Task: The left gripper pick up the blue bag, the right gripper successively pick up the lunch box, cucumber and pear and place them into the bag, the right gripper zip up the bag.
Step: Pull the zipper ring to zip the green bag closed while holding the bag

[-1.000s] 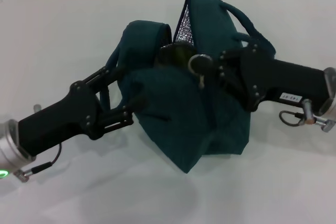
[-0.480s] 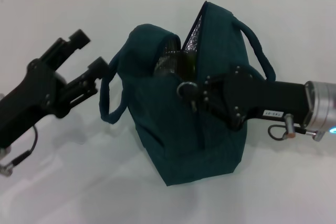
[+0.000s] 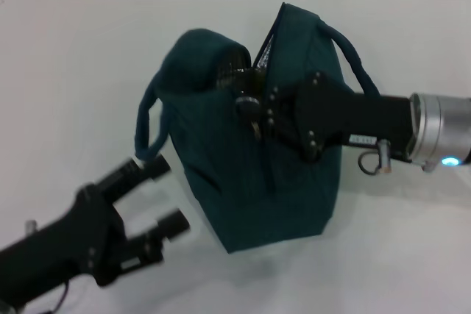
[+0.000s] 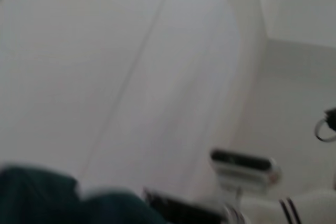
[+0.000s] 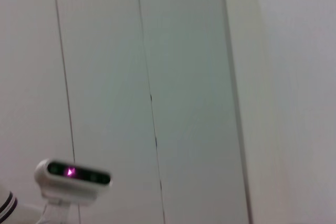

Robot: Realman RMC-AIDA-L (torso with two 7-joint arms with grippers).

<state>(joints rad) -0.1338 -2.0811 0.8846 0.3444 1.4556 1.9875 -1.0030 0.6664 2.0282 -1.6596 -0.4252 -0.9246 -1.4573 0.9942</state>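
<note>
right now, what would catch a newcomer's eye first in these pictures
The blue bag stands in the middle of the white table, its top partly open with silver lining showing. The right gripper reaches in from the right and sits at the bag's zipper line. The left gripper hangs open near the front left, clear of the bag.

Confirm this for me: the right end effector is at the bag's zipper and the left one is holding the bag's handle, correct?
Not quite. The head view shows the left end effector open and clear of the bag, near the robot and gripping nothing. The right end effector is indeed at the zipper.
</note>
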